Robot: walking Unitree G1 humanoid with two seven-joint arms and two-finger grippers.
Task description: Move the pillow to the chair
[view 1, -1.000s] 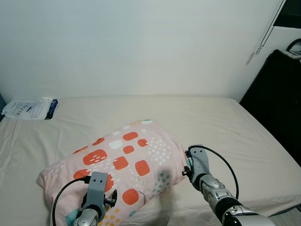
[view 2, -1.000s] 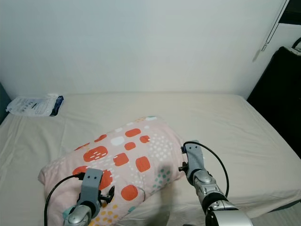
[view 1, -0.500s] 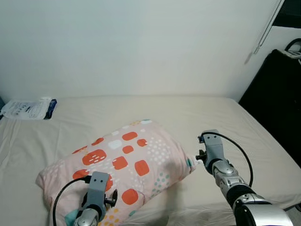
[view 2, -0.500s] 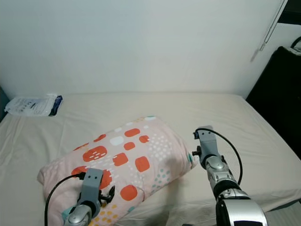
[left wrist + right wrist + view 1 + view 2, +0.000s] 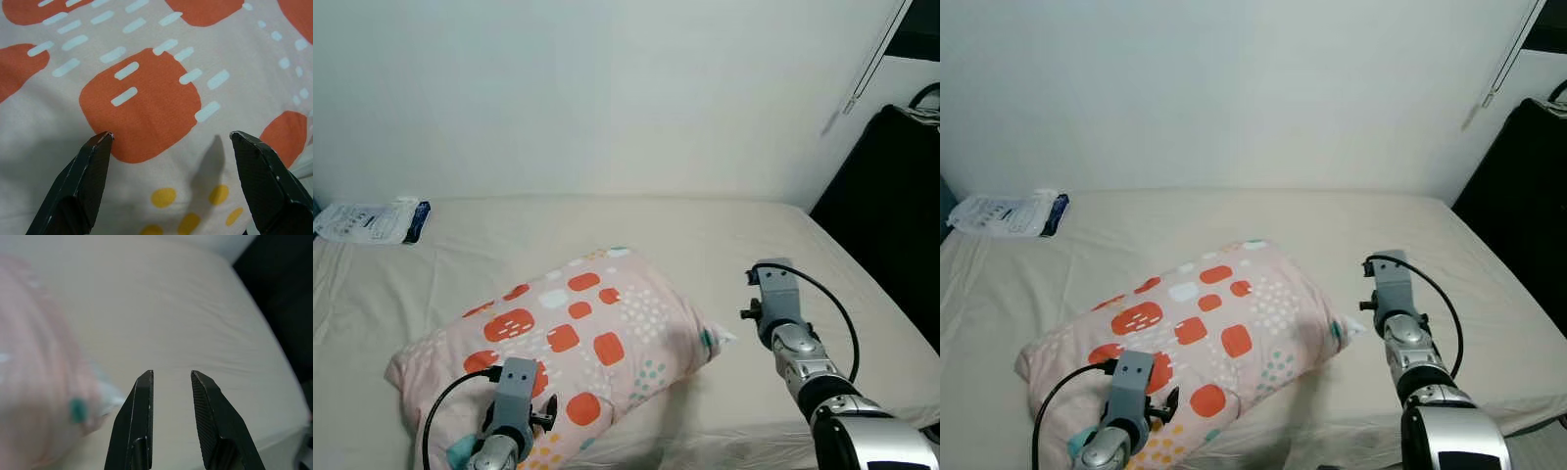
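pillow (image 5: pixel 570 343) lower left on bed (image 5: pixel 803 255) | left gripper (image 5: pixel 171 147) jaws wide over it | right gripper (image 5: pixel 171 377) jaws slightly apart, empty, beside pillow corner

The pillow (image 5: pixel 568 343) is soft matt cloth, a pale pink weave printed with flat orange patches and small white, yellow and teal dots. The bed (image 5: pixel 607 230) wears a smooth matt beige sheet with a few shallow creases. The left gripper (image 5: pixel 171 186) has fingers (image 5: pixel 88 176) of black plastic with a fine grainy, dull finish; the right gripper (image 5: pixel 171 382) looks the same, slightly shinier along its edges. Both arms show brushed silvery metal and grey plastic housings with black rubbery cables. The packet (image 5: pixel 372 220) near the wall seems glossy plastic film, though it is too far to be sure. The wall (image 5: pixel 607 98) is plain matt white.
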